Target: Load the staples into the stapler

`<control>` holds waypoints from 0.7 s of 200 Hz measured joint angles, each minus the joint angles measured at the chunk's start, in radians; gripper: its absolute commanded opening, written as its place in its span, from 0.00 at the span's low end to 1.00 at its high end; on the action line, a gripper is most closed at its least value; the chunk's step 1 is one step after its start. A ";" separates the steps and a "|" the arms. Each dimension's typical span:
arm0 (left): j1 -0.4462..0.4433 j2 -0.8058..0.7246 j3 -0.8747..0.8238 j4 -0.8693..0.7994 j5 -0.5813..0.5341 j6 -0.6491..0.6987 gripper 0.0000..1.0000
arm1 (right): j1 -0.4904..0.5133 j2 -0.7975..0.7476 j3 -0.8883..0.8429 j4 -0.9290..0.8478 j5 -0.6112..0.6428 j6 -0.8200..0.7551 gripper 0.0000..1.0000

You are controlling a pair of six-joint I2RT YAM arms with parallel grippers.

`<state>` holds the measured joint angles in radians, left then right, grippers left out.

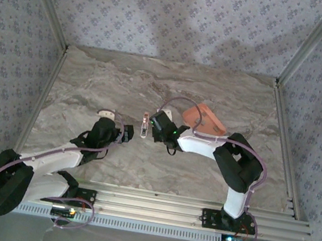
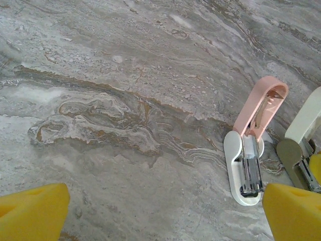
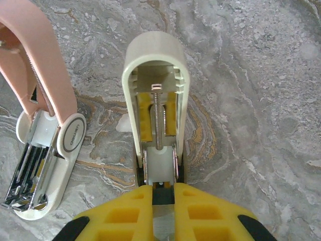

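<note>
1. The right arm's jaws are pinched narrow on one end of the cream stapler (image 3: pixel 155 55). Their yellow fingers (image 3: pixel 125 216) are blocky plastic with square pockets.
2. The left arm's jaws stand wide and hold nothing, with smooth yellow pads (image 2: pixel 32 213) above the bare counter (image 2: pixel 125 100).
3. The cream stapler's rounded lid stands open, baring a thin coil spring.
4. The pink stapler (image 3: pixel 47 80) lies just beside it, not touching. Its lid is raised over a white oval base and a shiny steel magazine.
5. Both sit near the middle of the counter, which has a grey-brown, marble-veined surface.
6. The shallow salmon-pink tray (image 1: pixel 207 119) lies to their far right, partly behind the right arm. The staples are too small to make out.
</note>
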<state>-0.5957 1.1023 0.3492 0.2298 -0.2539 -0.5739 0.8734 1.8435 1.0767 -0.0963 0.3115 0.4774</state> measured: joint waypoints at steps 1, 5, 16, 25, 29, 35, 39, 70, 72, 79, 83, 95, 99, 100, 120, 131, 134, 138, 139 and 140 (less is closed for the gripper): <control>0.000 0.001 0.000 0.000 0.000 0.000 0.98 | 0.000 0.000 0.000 0.000 0.000 0.000 0.13; 0.000 0.004 0.002 0.001 0.000 0.000 0.98 | 0.000 0.000 0.000 0.000 0.000 0.000 0.13; 0.000 0.010 0.005 0.004 0.003 0.000 0.98 | 0.000 0.000 -0.001 0.002 0.000 0.000 0.13; 0.000 0.014 0.009 0.004 0.004 0.000 0.98 | 0.000 0.000 -0.001 0.002 0.000 0.000 0.13; 0.000 0.016 0.011 0.004 0.003 0.000 0.98 | 0.000 0.000 -0.001 0.002 0.000 0.000 0.13; 0.000 0.019 0.014 0.006 0.005 0.000 0.98 | 0.000 -0.001 -0.002 0.003 0.000 0.000 0.13; 0.000 0.021 0.016 0.007 0.006 0.000 0.98 | 0.000 -0.002 -0.002 0.003 0.000 0.000 0.13; 0.000 0.036 0.019 0.013 0.011 0.000 0.98 | 0.000 -0.010 -0.014 0.011 0.001 0.000 0.13; 0.000 0.038 0.019 0.013 0.011 0.000 0.98 | 0.000 -0.011 -0.016 0.011 0.000 0.000 0.13; 0.000 0.042 0.019 0.013 0.015 0.000 0.98 | 0.000 -0.014 -0.020 0.013 0.001 0.000 0.13; 0.000 0.043 0.019 0.013 0.016 0.000 0.98 | 0.000 -0.016 -0.023 0.014 0.000 0.000 0.13; 0.000 0.048 0.019 0.014 0.022 0.000 0.98 | 0.000 -0.019 -0.027 0.016 0.000 0.000 0.13; 0.000 0.048 0.020 0.014 0.022 -0.001 0.98 | 0.000 -0.019 -0.027 0.016 0.001 0.000 0.13; 0.000 0.048 0.020 0.014 0.022 -0.001 0.98 | 0.000 -0.019 -0.027 0.016 0.001 0.000 0.13; 0.000 0.052 0.019 0.016 0.023 -0.001 0.98 | 0.000 -0.019 -0.028 0.015 0.000 0.000 0.13; 0.000 0.052 0.020 0.017 0.023 -0.001 0.98 | 0.000 -0.019 -0.029 0.016 0.001 0.000 0.13; 0.000 0.052 0.020 0.018 0.023 -0.001 0.98 | 0.000 -0.019 -0.029 0.016 0.001 0.000 0.13; 0.000 0.052 0.020 0.018 0.023 -0.001 0.98 | 0.000 -0.019 -0.029 0.016 0.000 0.000 0.13; 0.000 0.052 0.020 0.018 0.023 -0.001 0.98 | 0.000 -0.019 -0.029 0.016 0.001 0.000 0.13; 0.000 0.052 0.020 0.018 0.023 -0.001 0.98 | 0.000 -0.019 -0.029 0.016 0.001 0.000 0.13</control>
<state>-0.5957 1.1542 0.3691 0.2478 -0.2314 -0.5747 0.8730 1.8240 1.0473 -0.0803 0.3122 0.4770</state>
